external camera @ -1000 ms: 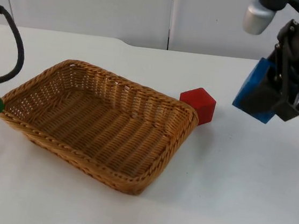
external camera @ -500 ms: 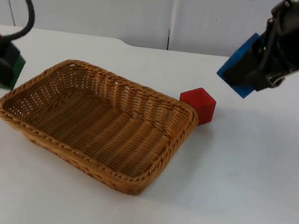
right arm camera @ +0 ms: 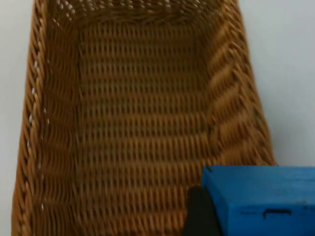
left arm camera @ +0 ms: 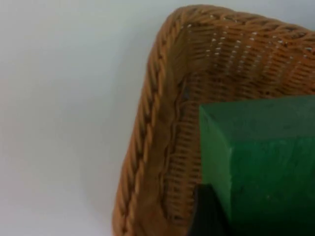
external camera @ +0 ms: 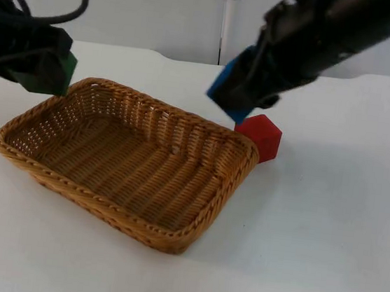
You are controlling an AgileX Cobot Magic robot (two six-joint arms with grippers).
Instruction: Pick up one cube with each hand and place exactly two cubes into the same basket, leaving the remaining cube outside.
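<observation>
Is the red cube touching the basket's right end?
Cannot tell. In the top view the red cube sits right beside the basket rim, which overlaps its lower corner, hiding any gap.

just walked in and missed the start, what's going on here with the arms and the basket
Each arm is carrying a cube toward the wicker basket. The left gripper holds the green cube above the basket's far left corner. The right gripper holds the blue cube over the basket's far right rim. The basket has no cubes in it yet. The red cube sits on the table just outside that rim.
</observation>
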